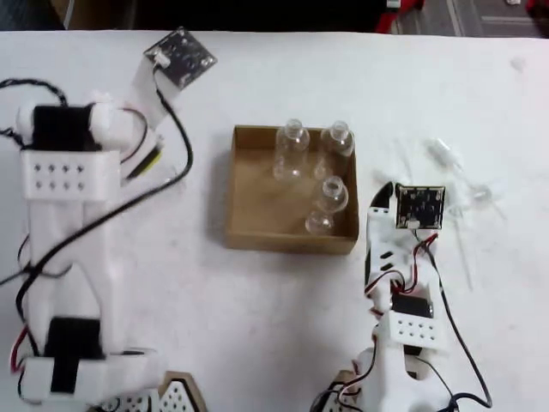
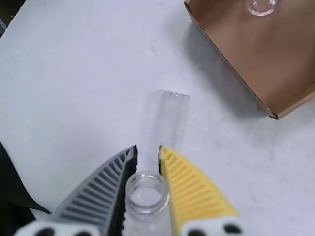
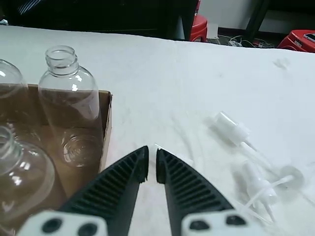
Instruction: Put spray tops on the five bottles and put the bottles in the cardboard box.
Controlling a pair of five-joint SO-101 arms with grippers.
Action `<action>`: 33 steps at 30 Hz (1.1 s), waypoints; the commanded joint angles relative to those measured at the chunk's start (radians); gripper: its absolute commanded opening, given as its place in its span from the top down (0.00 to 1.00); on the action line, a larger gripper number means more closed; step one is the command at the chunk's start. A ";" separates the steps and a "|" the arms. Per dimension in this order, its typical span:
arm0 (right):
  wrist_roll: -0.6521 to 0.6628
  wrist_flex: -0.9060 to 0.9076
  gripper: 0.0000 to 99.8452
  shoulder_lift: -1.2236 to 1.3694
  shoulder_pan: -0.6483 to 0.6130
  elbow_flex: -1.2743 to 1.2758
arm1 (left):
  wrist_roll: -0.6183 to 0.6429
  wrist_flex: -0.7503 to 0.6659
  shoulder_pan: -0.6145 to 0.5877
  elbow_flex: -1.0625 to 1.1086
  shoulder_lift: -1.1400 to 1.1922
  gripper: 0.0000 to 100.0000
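The white table (image 1: 274, 326) carries everything. The big left arm (image 1: 64, 257) lies along its 9 o'clock side in the high view. The cardboard box (image 1: 257, 206) sits at the middle with three clear bottles standing in it, all uncapped: two at its 12 to 1 o'clock edge (image 1: 292, 146) (image 1: 337, 142) and one nearer 4 o'clock (image 1: 330, 202). The left gripper (image 2: 147, 151) is clamped on a fourth clear bottle (image 2: 167, 118). The grey and yellow fingers press its sides. Its long axis runs in line with the fingers, with the open mouth back at their roots and the body reaching out past the tips toward the table. The box stands just beyond it. The right gripper (image 1: 377, 196) rests just off the box's 3 o'clock wall. Its black fingers are drawn nearly together with only a sliver between them, and they grasp nothing. The spray tops (image 1: 446, 154) lie loose on the table at roughly 2 o'clock from that gripper, near it but apart. In the high view their thin dip tubes trail toward 5 to 6 o'clock. By my reading the coming move turns on this. The tops lie on the right arm's side, well apart from the left arm, so the right gripper is the nearer one to fetch a top. The held bottle's mouth sits between the left fingers, which may make it awkward to seat a top there.
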 commanded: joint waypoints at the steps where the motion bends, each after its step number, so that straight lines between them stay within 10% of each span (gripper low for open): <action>1: 0.012 -0.024 0.98 0.004 -0.001 -0.034 | 0.008 -0.018 0.015 0.104 -0.180 0.98; 7: 0.012 -0.024 0.98 0.004 -0.001 -0.034 | 0.009 -0.060 0.070 0.292 -0.367 0.98; 21: 0.012 -0.024 0.98 0.004 -0.001 -0.034 | 0.015 -0.641 0.079 0.905 -0.834 0.98; 33: 0.012 -0.024 0.98 0.004 -0.001 -0.034 | 0.500 -1.165 0.090 1.227 -1.041 0.98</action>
